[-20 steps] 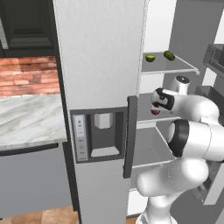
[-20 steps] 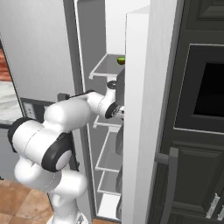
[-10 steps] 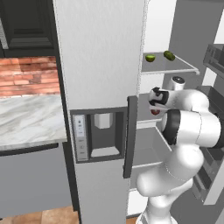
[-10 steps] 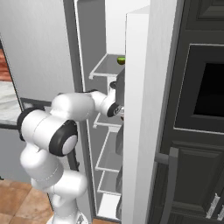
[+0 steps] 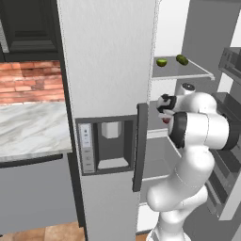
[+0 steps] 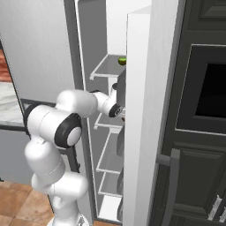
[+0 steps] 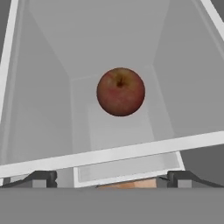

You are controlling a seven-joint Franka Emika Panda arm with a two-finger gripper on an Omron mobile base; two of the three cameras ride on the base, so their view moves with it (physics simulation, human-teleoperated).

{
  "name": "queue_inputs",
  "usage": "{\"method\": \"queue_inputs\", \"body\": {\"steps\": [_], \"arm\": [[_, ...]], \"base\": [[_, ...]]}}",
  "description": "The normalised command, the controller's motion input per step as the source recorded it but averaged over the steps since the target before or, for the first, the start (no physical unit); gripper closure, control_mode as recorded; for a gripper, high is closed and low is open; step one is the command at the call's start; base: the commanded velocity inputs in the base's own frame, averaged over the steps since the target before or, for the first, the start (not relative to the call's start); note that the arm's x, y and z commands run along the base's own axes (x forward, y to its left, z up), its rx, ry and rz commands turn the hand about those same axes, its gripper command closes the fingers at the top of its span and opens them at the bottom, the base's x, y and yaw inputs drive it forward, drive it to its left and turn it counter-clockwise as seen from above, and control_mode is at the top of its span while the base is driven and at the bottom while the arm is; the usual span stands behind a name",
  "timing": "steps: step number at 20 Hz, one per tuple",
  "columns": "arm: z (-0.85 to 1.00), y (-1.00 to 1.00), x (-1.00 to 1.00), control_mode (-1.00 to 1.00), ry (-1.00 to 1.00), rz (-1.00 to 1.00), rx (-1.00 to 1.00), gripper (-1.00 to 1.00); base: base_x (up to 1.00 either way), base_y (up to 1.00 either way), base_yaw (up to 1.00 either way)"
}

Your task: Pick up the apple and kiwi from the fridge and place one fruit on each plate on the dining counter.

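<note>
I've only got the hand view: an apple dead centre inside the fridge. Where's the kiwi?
Observer: One shelf up from the gripper. The kiwi lies there beside a darker green fruit.
Operator: How close is the apple to the hand?
Observer: From the side, the apple shows just under the gripper.
Operator: What's left of the fridge?
Observer: A marble counter adjoins the fridge there.

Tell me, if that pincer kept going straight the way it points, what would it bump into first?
Most likely the apple, which sits dead ahead of the pincer in the hand view, on the fridge's see-through shelf. How far off it is cannot be judged, and the fingers stand wide apart.
</note>
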Motion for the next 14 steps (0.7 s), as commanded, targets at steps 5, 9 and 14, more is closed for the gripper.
{"method": "queue_inputs", "body": {"steps": [5, 9, 14], "arm": [[-0.07, 0.00, 0.23, -1.00, 0.00, 0.00, 0.00, -1.00], [-0.11, 0.00, 0.18, -1.00, 0.00, 0.00, 0.00, -1.00], [-0.17, 0.00, 0.17, -1.00, 0.00, 0.00, 0.00, -1.00]], "base": [[0.00, 0.00, 0.00], [0.00, 0.00, 0.00], [0.00, 0.00, 0.00]]}}
